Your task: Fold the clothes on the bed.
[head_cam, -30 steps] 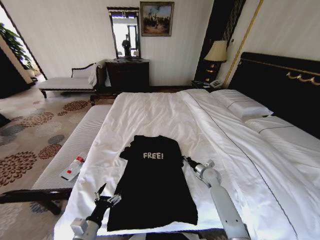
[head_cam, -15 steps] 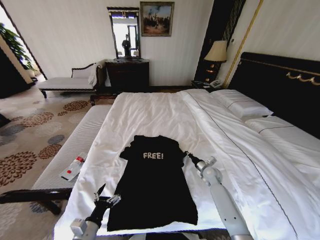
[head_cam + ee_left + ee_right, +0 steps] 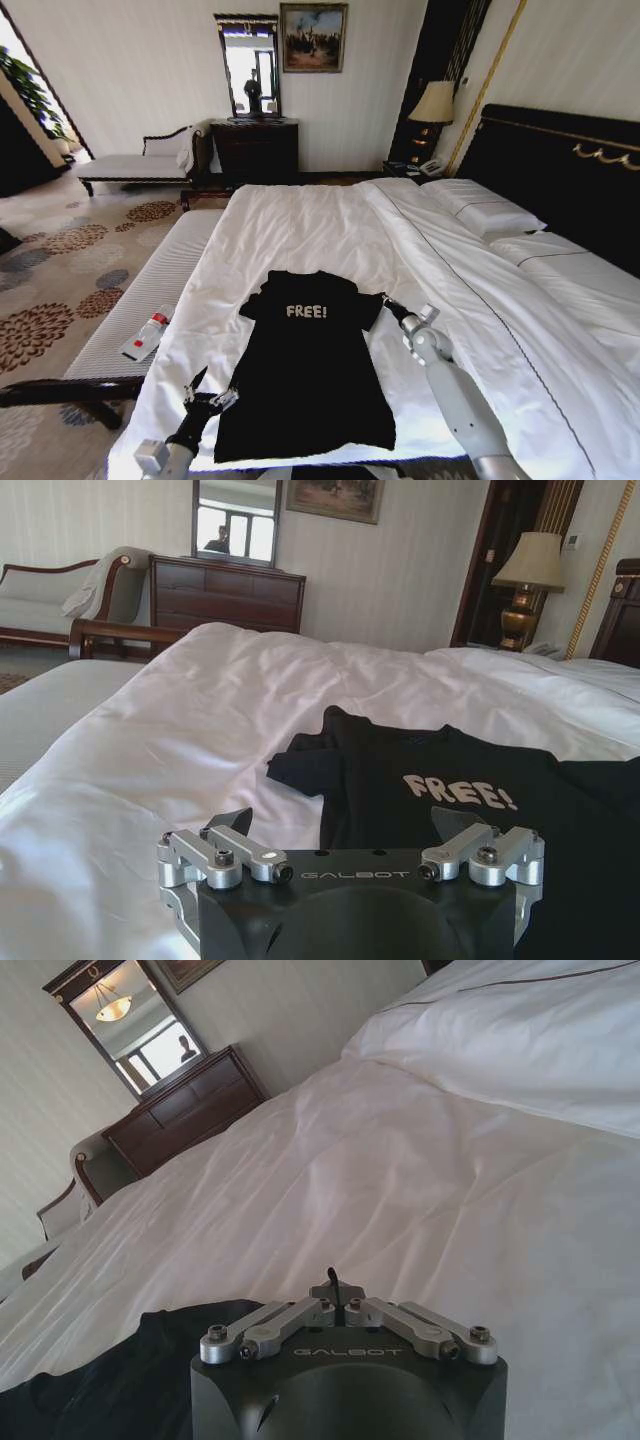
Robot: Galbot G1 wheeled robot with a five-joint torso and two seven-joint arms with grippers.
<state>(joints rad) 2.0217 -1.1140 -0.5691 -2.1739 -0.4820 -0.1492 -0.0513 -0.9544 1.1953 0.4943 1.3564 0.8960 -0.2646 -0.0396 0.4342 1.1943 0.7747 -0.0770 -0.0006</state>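
Lying flat, black "FREE" T-shirt on white bed.

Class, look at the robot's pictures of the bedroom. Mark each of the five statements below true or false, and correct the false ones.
1. The black T-shirt lies spread flat on the bed. True.
2. The lettering on the T-shirt's chest reads "FRESH". False: it reads "FREE!".
3. The right gripper is beside the T-shirt's sleeve, with its fingers closed together. True.
4. The left gripper is up by the pillows. False: it is low at the near edge of the bed, beside the T-shirt's hem, fingers spread.
5. A plastic bottle stands upright on the bed. False: it lies on the striped bench alongside the bed.
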